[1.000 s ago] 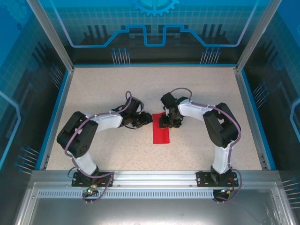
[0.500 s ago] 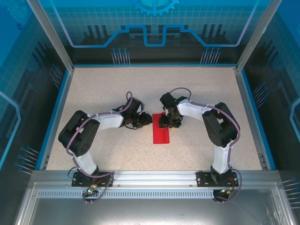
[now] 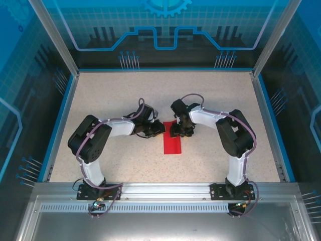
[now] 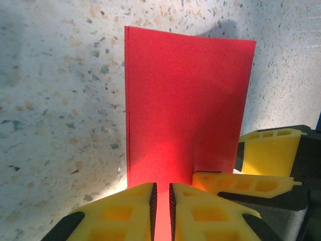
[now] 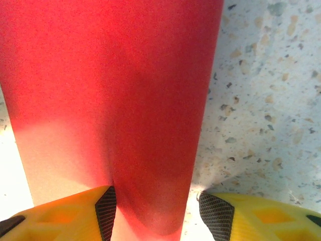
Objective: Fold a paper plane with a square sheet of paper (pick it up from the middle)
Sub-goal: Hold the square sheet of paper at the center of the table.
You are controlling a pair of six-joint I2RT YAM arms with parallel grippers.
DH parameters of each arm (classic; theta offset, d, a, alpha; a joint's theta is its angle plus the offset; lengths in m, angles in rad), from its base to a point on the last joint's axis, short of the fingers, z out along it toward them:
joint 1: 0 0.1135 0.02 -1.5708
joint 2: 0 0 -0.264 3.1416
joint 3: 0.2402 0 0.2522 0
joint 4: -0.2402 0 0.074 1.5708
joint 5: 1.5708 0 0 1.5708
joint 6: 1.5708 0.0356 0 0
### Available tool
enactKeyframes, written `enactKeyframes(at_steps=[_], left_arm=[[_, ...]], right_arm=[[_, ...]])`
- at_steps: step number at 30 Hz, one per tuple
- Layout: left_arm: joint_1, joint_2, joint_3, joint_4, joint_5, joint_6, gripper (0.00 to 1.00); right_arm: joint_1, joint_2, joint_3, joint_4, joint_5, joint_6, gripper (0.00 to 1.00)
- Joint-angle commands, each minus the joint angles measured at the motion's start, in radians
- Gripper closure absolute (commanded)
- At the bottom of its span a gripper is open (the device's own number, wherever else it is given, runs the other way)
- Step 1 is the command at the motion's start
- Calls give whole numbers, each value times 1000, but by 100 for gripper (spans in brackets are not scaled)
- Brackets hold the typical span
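Top external: square sheet of paper (image 3: 173,142), folded narrow, lies mid-table (image 3: 100,95) between 2 grippers. Left wrist: left gripper (image 4: 161,193) pinches the sheet's edge, jaws nearly touching. Right wrist: right gripper (image 5: 156,208) straddles the sheet, half-wide.

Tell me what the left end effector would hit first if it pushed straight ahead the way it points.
Probably the red folded paper: it already lies between the left end effector fingertips and stretches ahead. The right end effector's yellow finger sits just off that line, though depth is unclear.
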State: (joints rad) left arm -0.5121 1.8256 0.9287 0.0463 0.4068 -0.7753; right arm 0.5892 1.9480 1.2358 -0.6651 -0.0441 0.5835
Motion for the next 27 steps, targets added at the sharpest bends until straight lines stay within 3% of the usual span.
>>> enactKeyframes(at_steps=[1, 27], left_arm=[[-13, 23, 34, 3, 48, 17, 85], [-23, 83, 63, -13, 55, 24, 93]], right_arm=[[18, 175, -86, 53, 44, -4, 43], [28, 207, -73, 56, 44, -11, 43]])
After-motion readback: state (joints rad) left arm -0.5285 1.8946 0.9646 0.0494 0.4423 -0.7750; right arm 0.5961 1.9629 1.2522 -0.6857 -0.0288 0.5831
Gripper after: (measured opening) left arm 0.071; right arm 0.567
